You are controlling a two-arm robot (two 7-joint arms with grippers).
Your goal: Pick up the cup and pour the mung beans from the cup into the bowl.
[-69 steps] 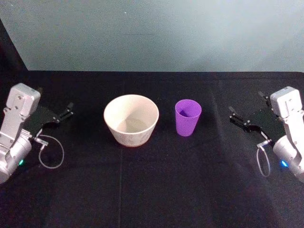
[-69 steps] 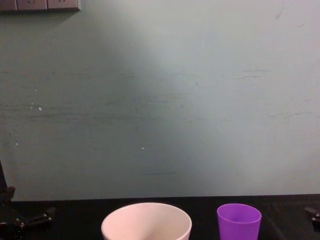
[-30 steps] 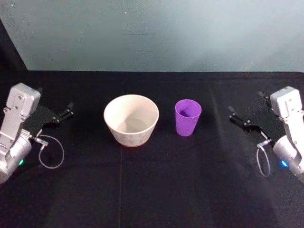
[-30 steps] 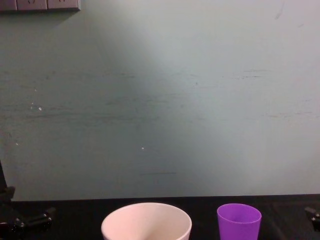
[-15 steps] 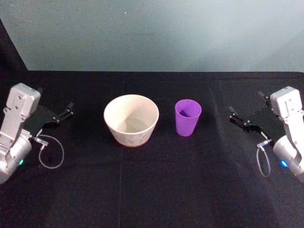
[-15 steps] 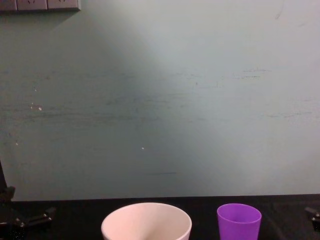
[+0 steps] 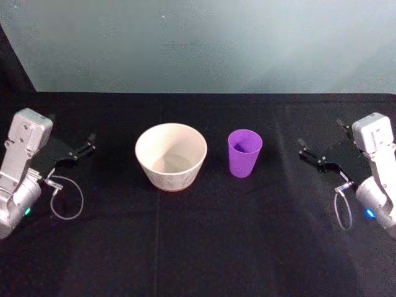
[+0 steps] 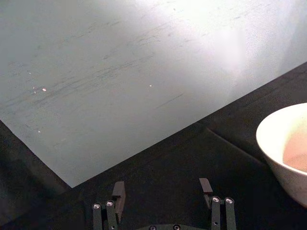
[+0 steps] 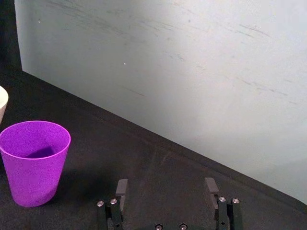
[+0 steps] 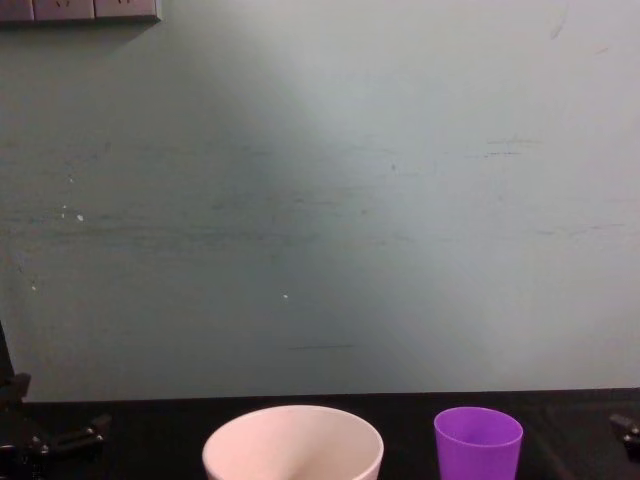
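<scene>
Right gripper: fingers spread, nothing between them | cup: upright on the desk, well apart from those fingers, bare desk between | bowl: just beyond the cup, rims not touching | left gripper: fingers spread; we see open desk from fingertips to bowl edge.

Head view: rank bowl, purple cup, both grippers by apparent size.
1. Wide off-white round bowl: clearly largest.
2. Small purple plastic cup.
Unranked: open left gripper and right gripper look alike, mirrored; black against the black cloth, so their extent against the cup is unsure.
</scene>
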